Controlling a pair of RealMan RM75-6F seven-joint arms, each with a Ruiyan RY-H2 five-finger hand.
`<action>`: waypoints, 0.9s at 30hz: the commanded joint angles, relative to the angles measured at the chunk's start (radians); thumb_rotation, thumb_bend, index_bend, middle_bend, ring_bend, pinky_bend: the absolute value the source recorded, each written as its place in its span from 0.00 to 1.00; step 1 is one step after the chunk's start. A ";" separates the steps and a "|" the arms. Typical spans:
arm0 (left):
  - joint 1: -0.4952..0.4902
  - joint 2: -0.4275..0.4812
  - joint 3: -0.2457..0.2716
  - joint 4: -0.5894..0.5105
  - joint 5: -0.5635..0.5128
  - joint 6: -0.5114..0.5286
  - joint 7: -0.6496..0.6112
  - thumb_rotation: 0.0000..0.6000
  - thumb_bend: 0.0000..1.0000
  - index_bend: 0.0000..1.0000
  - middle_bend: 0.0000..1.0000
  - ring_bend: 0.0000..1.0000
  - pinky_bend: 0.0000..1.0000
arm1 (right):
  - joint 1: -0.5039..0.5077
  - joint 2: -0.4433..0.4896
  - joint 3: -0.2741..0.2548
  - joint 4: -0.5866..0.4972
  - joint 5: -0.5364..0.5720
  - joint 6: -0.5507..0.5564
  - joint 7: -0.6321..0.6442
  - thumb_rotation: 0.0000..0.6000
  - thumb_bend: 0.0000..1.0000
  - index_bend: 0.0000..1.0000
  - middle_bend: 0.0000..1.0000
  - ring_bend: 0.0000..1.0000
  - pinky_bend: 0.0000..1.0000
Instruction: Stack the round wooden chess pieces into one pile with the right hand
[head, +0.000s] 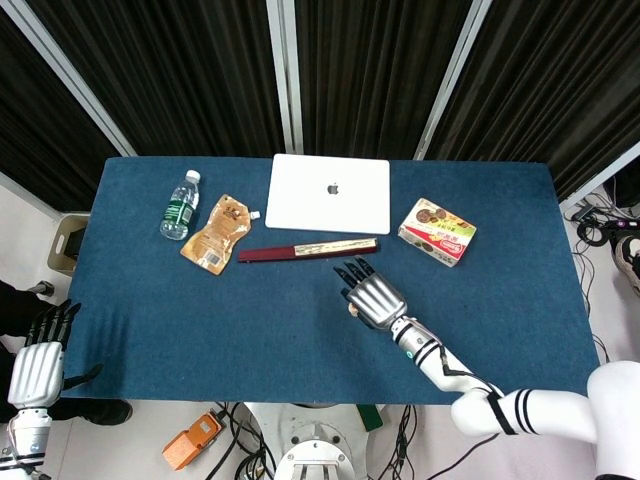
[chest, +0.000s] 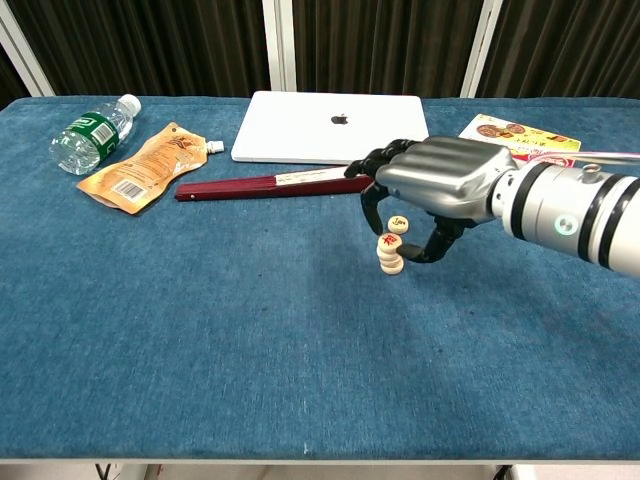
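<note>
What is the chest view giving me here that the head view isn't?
Chest view only: the stacked chess pieces on the table under the right hand, another piece held in its fingers. Head view only: the left hand, off the table edge, fingers apart, holding nothing. Both: laptop, water bottle, orange pouch, dark red strip, snack box.
</note>
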 joint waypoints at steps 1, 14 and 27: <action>-0.001 -0.001 0.000 0.001 0.001 0.000 -0.001 1.00 0.05 0.09 0.01 0.00 0.00 | -0.007 0.017 0.009 -0.005 0.001 0.015 0.014 1.00 0.52 0.47 0.11 0.00 0.06; -0.001 0.003 0.000 -0.006 0.001 0.000 0.006 1.00 0.05 0.09 0.01 0.00 0.00 | 0.040 -0.024 0.057 0.142 0.157 -0.047 -0.005 1.00 0.38 0.46 0.10 0.00 0.06; 0.001 0.009 -0.001 -0.014 -0.007 -0.005 0.014 1.00 0.05 0.09 0.01 0.00 0.00 | 0.098 -0.110 0.059 0.245 0.220 -0.085 -0.041 1.00 0.38 0.49 0.10 0.00 0.06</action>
